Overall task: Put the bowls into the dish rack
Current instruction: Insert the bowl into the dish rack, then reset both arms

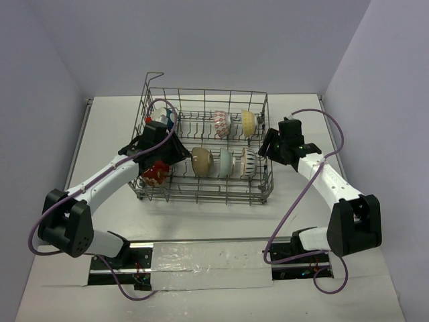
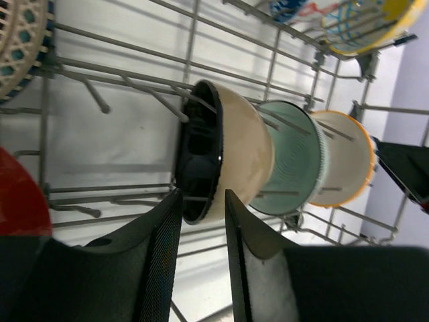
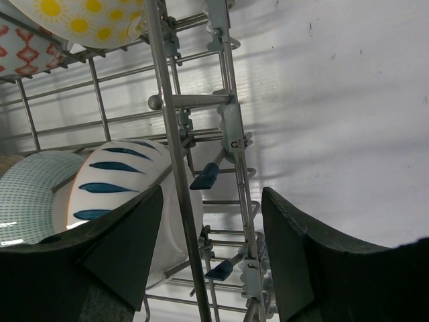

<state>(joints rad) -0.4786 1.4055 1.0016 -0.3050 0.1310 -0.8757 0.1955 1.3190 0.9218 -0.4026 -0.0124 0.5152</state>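
The dish rack (image 1: pixel 201 197) holds several bowls on edge between its tines. The front row has a red bowl (image 1: pixel 155 173), a tan bowl (image 1: pixel 202 161), a pale green bowl (image 1: pixel 224 162) and a white striped bowl (image 1: pixel 248 162). My left gripper (image 1: pixel 175 153) is inside the rack. In the left wrist view, this gripper (image 2: pixel 202 200) is open, and the black-lined rim of the tan bowl (image 2: pixel 244 154) stands just beyond its tips. My right gripper (image 3: pixel 213 194) is open, straddling a wire of the rack's right wall (image 3: pixel 167 114), next to the blue-striped white bowl (image 3: pixel 114 181).
The back row holds a blue-and-white bowl (image 1: pixel 165 114), a red-patterned bowl (image 1: pixel 222 123) and a cream bowl (image 1: pixel 249 122). Upright tines and tall grid walls surround the left gripper. Blue clips (image 3: pixel 205 176) sit on the right wall. White tabletop (image 1: pixel 301 107) lies around the rack.
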